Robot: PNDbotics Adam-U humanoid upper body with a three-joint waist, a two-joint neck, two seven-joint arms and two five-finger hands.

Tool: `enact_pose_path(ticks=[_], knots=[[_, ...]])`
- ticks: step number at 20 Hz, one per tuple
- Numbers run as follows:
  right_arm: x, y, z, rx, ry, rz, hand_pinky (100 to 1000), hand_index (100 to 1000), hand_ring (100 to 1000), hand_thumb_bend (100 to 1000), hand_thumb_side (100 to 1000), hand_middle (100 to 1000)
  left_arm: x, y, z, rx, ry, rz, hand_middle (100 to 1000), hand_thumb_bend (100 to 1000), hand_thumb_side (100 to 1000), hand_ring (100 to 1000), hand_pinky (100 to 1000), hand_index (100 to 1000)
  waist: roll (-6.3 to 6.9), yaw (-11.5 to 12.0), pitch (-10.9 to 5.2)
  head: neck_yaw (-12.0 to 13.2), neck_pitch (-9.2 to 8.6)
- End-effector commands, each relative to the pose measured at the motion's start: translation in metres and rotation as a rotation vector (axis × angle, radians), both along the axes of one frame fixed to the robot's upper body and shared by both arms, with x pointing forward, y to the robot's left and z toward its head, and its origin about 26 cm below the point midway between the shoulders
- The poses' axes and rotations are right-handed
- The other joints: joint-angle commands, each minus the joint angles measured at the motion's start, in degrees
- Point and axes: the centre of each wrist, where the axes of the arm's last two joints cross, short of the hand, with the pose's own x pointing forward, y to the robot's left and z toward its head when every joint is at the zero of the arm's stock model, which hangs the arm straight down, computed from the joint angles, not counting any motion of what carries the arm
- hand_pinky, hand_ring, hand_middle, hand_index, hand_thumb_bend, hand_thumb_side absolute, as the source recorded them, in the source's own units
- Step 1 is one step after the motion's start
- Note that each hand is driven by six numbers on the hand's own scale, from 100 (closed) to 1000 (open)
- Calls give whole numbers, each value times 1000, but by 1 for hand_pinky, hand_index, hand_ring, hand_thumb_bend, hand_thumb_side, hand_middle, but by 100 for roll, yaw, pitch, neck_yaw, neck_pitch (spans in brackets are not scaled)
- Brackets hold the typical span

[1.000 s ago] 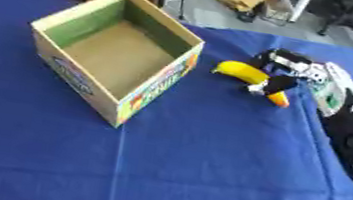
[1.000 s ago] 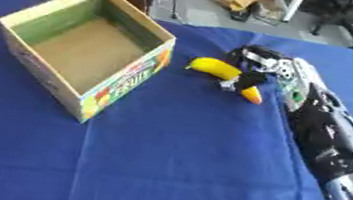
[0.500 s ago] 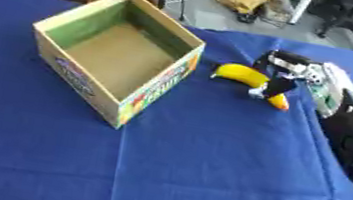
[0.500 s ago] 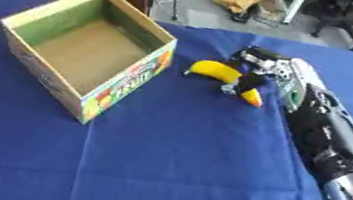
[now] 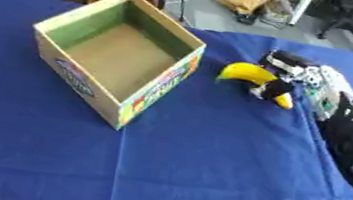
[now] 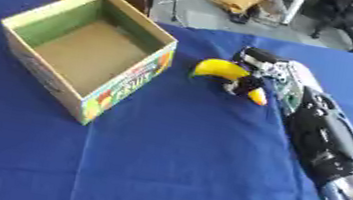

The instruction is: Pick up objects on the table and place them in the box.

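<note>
Curling your right hand [image 5: 285, 79] round a banana [image 5: 251, 75], you are holding it just right of the box [image 5: 116, 54], on the blue tablecloth [image 5: 203, 177]. The box is sitting open toward the far left, with nothing showing inside it.

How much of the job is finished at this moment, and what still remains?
Nothing looks placed yet: the open cardboard box shows only its bare brown floor. In hand: the robot's right hand has its fingers curled round the yellow banana, beside the box on the blue tablecloth. Left: carrying the banana over and dropping it inside.
</note>
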Motion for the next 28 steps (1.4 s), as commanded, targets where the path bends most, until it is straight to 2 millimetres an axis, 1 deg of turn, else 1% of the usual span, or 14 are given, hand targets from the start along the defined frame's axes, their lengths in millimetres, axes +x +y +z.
enact_pose_path(ticks=[1,12,15,22,28], knots=[[2,6,-11,-3,6,13,291,454,325,184,253,347,-1,0,10,4,-34,-5,604,321,1000,661,657,718,40,-1,-63,1,-53],[-5,-1,8,63,-102,13,279,447,306,184,246,334,-1,1,8,5,-26,-1,604,325,1000,662,658,718,24,-100,-116,16,-18],[-9,-3,19,77,-144,16,280,447,302,181,248,332,-2,2,7,5,-21,1,604,328,1000,662,658,718,8,-138,-150,7,-9],[-11,0,38,85,-196,51,285,447,305,182,251,332,-2,3,6,5,-13,4,604,332,1000,662,658,718,-8,-205,-212,-12,27],[-10,7,53,75,-223,83,288,449,308,181,254,333,-2,4,5,6,-8,7,604,334,1000,661,658,718,-35,-191,-282,-22,52]])
